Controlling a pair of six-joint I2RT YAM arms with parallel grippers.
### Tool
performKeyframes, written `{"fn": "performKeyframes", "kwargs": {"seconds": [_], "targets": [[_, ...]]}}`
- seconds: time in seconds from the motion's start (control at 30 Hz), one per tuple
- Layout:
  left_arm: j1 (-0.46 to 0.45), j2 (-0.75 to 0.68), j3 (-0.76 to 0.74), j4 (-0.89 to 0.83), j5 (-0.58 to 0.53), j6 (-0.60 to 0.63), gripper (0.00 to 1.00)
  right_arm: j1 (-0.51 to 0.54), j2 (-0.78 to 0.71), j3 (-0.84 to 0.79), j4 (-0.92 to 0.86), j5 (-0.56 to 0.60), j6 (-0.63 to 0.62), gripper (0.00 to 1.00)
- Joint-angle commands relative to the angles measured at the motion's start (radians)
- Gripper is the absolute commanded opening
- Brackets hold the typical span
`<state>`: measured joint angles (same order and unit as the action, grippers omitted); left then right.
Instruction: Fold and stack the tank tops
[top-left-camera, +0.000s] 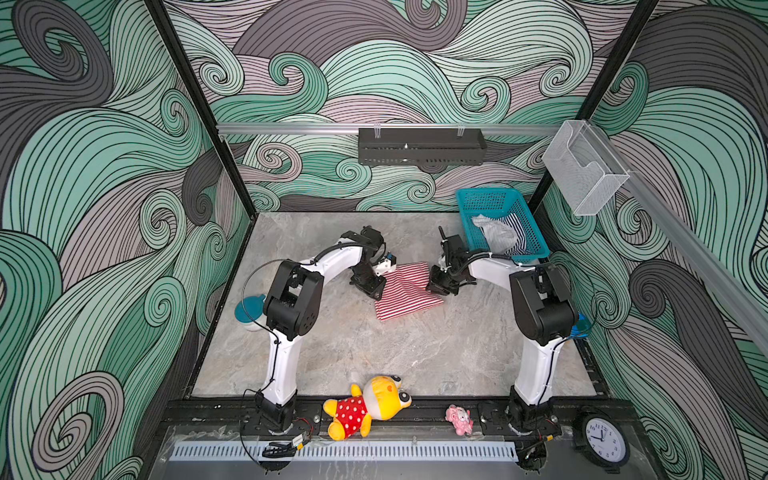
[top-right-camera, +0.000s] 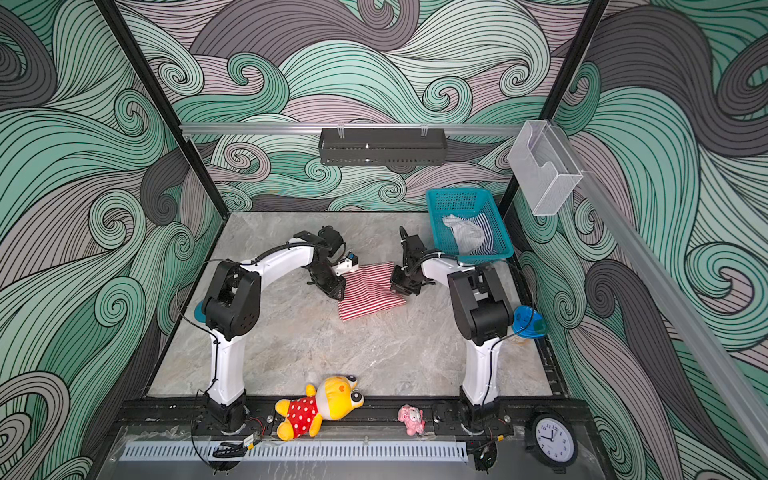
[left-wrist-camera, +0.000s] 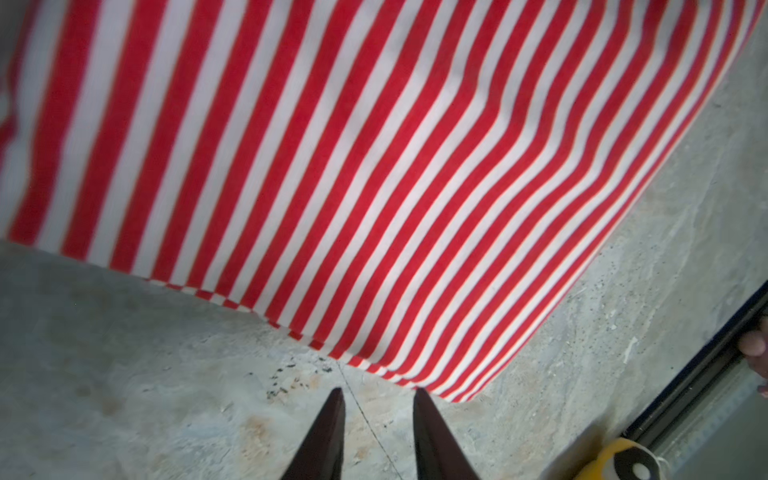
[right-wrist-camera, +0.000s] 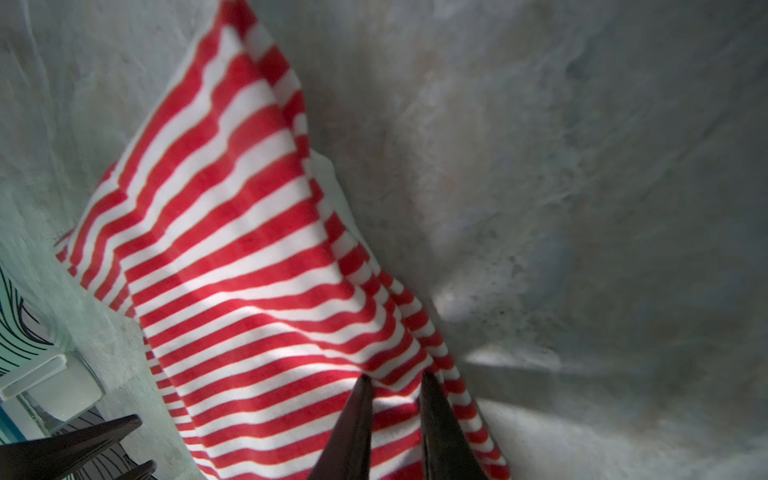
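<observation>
The red-and-white tank top (top-left-camera: 405, 291) (top-right-camera: 368, 291) lies folded in a rough rectangle on the middle of the grey table. My left gripper (top-left-camera: 380, 291) (top-right-camera: 338, 291) sits at its left edge. In the left wrist view this gripper (left-wrist-camera: 378, 390) is open, with bare table between its fingers and the striped cloth (left-wrist-camera: 374, 166) just beyond the tips. My right gripper (top-left-camera: 436, 289) (top-right-camera: 401, 289) is at the right edge. In the right wrist view it (right-wrist-camera: 395, 376) is shut on a raised fold of the red top (right-wrist-camera: 249, 270). The navy-and-white tank top (top-left-camera: 505, 237) (top-right-camera: 473, 235) lies crumpled in the basket.
The teal basket (top-left-camera: 486, 201) (top-right-camera: 457, 199) stands at the back right corner. A yellow plush toy in a red dotted dress (top-left-camera: 365, 405), a small pink toy (top-left-camera: 459, 419) and a clock (top-left-camera: 602, 440) lie along the front rail. A blue cup (top-right-camera: 528, 322) stands by the right arm.
</observation>
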<state>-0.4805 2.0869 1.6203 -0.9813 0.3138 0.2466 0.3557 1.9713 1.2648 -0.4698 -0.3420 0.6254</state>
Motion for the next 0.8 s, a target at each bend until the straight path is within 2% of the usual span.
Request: {"fn": "performKeyframes", "kwargs": {"seconds": [0.0, 0.1, 0.23, 0.33, 0.4, 0.53, 0.67, 0.77], "targets": [[0.038, -0.051, -0.02, 0.017, 0.083, -0.039, 0.33, 0.058, 0.007, -0.027, -0.029, 0.02, 0.027, 0.24], [0.055, -0.071, -0.024, 0.029, 0.038, -0.048, 0.33, 0.105, 0.028, -0.01, -0.008, 0.009, 0.06, 0.24], [0.087, -0.075, -0.045, 0.062, -0.135, -0.084, 0.32, 0.165, 0.083, 0.053, 0.025, -0.011, 0.114, 0.24], [0.136, -0.082, -0.057, 0.061, -0.171, -0.092, 0.32, 0.206, 0.122, 0.097, 0.056, -0.017, 0.175, 0.24], [0.164, -0.088, -0.059, 0.03, -0.15, -0.081, 0.32, 0.223, 0.123, 0.093, 0.093, 0.002, 0.221, 0.24], [0.193, -0.136, -0.118, -0.021, -0.036, -0.029, 0.32, 0.226, 0.121, 0.07, 0.159, 0.036, 0.301, 0.24], [0.191, -0.189, -0.209, -0.055, 0.067, 0.029, 0.32, 0.227, 0.118, 0.051, 0.189, 0.031, 0.332, 0.24], [0.188, -0.207, -0.26, -0.057, 0.095, 0.053, 0.32, 0.226, 0.082, 0.018, 0.219, 0.033, 0.33, 0.25]]}}
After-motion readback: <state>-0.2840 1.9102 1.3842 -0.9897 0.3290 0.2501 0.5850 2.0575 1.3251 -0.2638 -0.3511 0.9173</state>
